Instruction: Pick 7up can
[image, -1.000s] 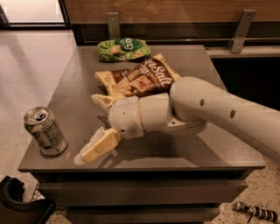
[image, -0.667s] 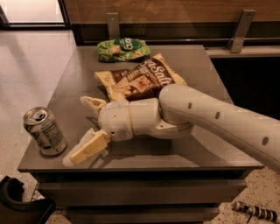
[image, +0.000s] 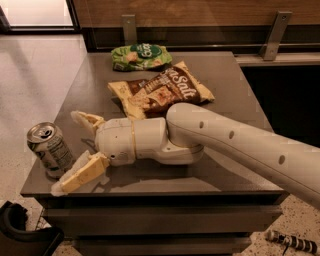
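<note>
The gripper (image: 70, 151) has advanced left to the 7up can (image: 46, 149), fingers (image: 85, 172) spread wide just beside its right side; the can stands upright, ungripped, at the front-left corner of the worktop (image: 235, 90)

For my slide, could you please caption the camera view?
Gripper, jaws open, beside the 7up can at the table's near corner; brown bag and green bag behind.
</note>
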